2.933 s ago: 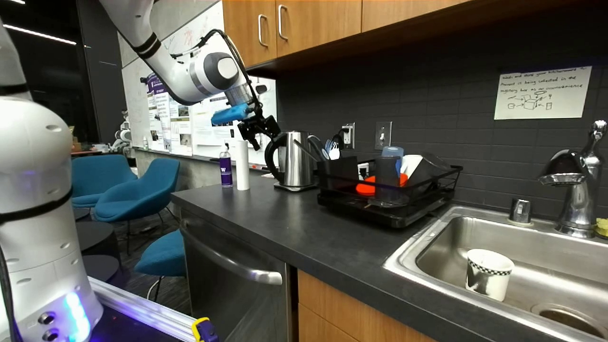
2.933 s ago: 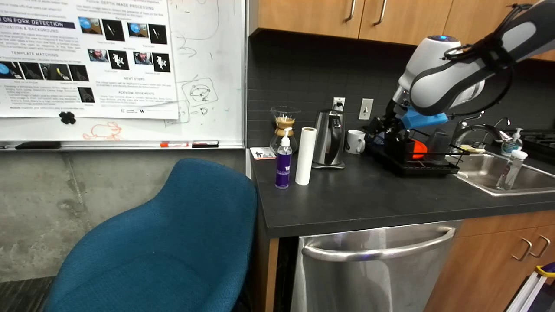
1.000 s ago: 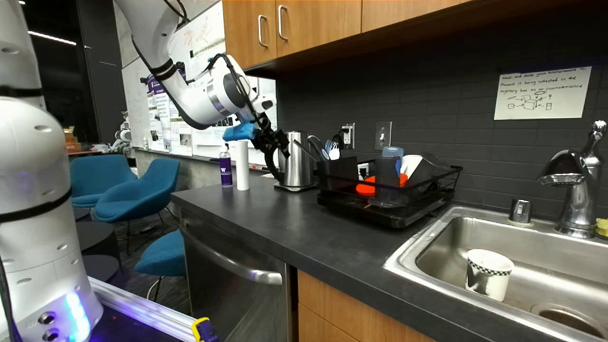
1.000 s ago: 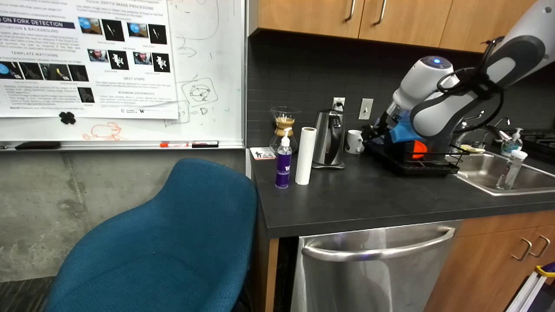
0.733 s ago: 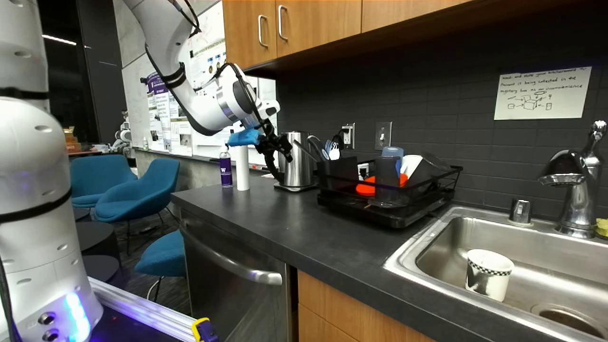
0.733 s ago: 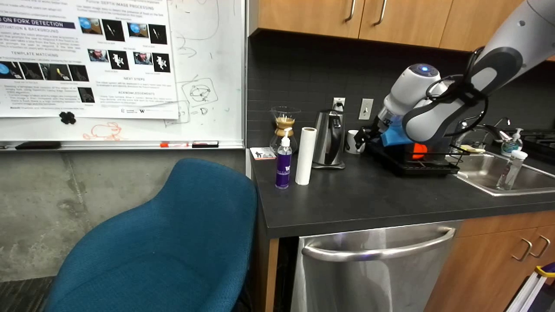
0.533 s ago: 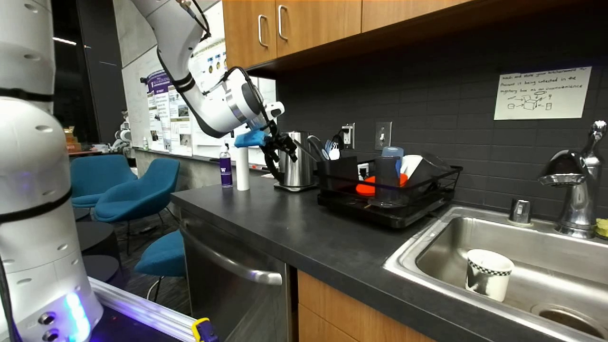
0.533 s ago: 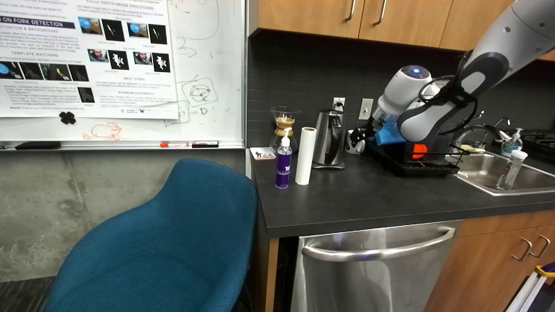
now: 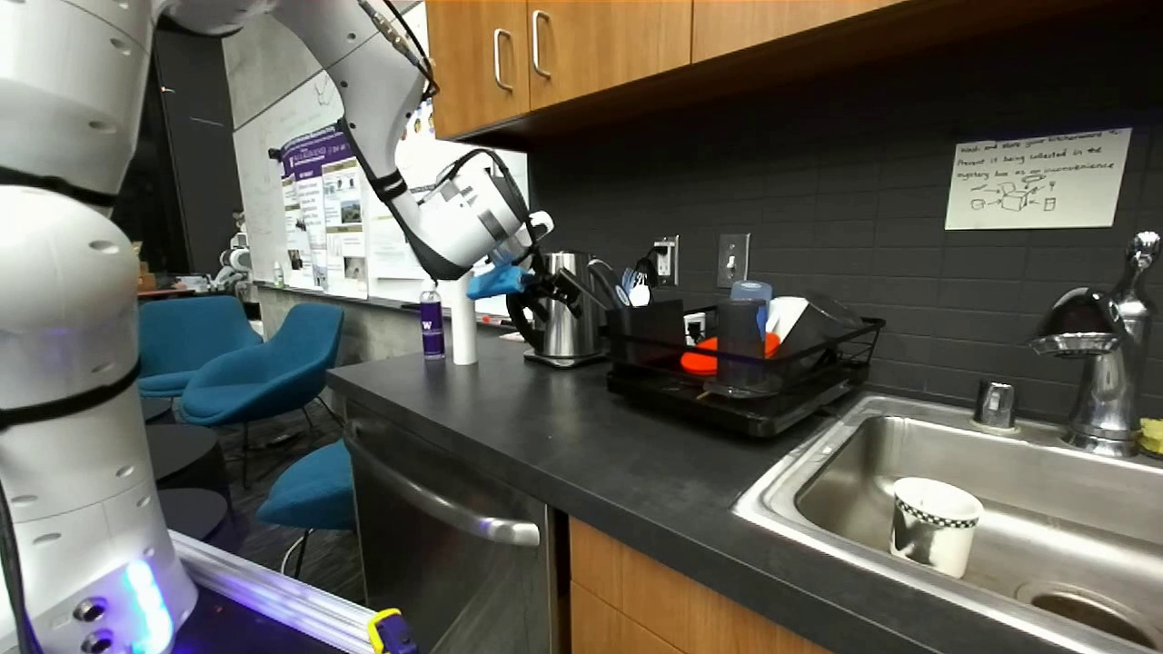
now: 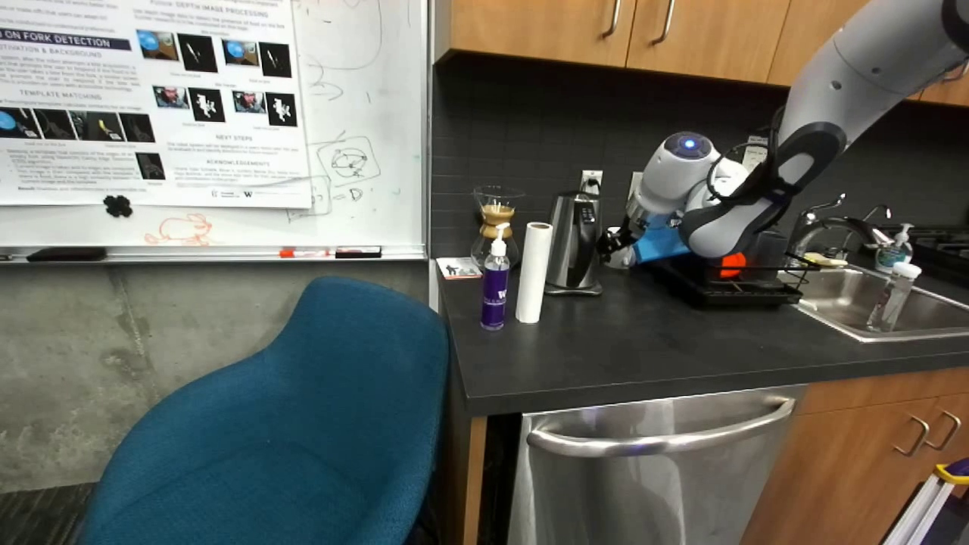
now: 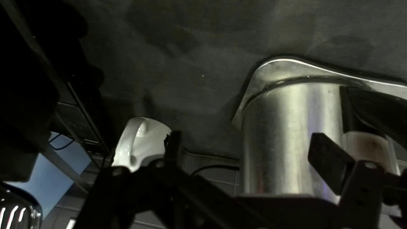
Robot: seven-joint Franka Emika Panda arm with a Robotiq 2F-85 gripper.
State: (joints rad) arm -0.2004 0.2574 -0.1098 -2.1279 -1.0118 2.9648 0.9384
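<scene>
My gripper (image 11: 251,151) is open, with its black fingers (image 11: 330,162) wide apart and nothing held between them. A shiny steel kettle (image 11: 286,127) on its metal base shows beyond the fingers in the wrist view. A white mug (image 11: 143,136) lies beyond the left finger there. In an exterior view the gripper (image 9: 568,295) overlaps the upper part of the kettle (image 9: 572,338). In an exterior view the gripper (image 10: 617,244) is just right of the kettle (image 10: 569,242) and partly hides the mug (image 10: 624,260). No contact can be made out.
A black dish rack (image 9: 763,422) with several dishes stands beside the kettle. A white paper roll (image 10: 534,272) and a purple-labelled bottle (image 10: 495,291) stand near the counter end. A glass carafe (image 10: 497,219) is behind. Wooden cabinets (image 9: 600,54) hang above. A cup (image 9: 936,527) stands in the sink.
The arm has reached lower and farther in. My gripper has come down to the kettle's side, in front of the mug. The kettle, mug and rack have not moved.
</scene>
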